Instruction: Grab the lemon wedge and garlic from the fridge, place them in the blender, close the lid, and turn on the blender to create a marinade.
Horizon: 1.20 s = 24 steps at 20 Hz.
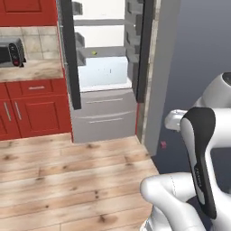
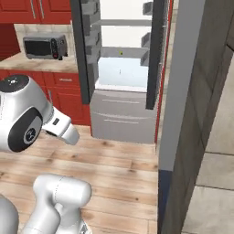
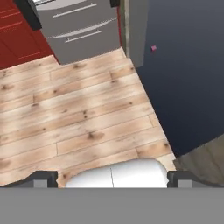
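The gripper (image 3: 112, 178) hangs over the wooden floor (image 3: 78, 118), its fingers (image 3: 43, 178) spread wide with nothing between them. The fridge (image 1: 106, 67) stands ahead, well apart from it, both doors swung open. On the grey shelf (image 1: 106, 52) above the pale drawer (image 1: 104, 72) sits a tiny yellow speck, likely the lemon wedge (image 1: 94, 53). A small pink thing (image 1: 163, 145) lies on the dark floor right of the fridge, too small to name. A microwave (image 2: 45, 47) sits on the counter (image 2: 39, 64) left.
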Tool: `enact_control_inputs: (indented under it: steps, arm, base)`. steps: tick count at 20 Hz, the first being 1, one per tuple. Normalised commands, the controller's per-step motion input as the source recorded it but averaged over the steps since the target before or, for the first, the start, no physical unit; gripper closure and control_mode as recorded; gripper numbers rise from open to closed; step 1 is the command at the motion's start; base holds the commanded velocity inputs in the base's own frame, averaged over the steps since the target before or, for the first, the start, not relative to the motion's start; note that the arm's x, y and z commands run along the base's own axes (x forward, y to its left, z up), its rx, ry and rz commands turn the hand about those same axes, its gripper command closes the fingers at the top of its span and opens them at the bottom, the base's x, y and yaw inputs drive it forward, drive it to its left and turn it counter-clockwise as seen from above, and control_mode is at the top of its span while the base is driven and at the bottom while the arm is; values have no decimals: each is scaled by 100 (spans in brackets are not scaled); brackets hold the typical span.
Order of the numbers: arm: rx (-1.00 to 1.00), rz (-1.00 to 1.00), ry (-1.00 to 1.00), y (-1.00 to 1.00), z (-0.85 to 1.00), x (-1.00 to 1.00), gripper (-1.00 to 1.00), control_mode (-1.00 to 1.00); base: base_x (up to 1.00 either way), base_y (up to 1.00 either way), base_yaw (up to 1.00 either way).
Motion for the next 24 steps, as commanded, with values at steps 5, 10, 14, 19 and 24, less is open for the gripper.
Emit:
enact_control_inputs:
  steps: [5,10,14,19,24]
  arm:
    - [0,0,0,0,0,0,-100,100]
    - [0,0,0,0,0,0,-100,100]
    - [0,0,0,0,0,0,-100,100]
    - [0,0,0,0,0,0,-100,100]
    - [0,0,0,0,0,0,-100,100]
  base:
    - [100,0,19]
    - [100,-3,2]
    - [100,0,-5]
    - [100,19,0]
    - [97,1,1]
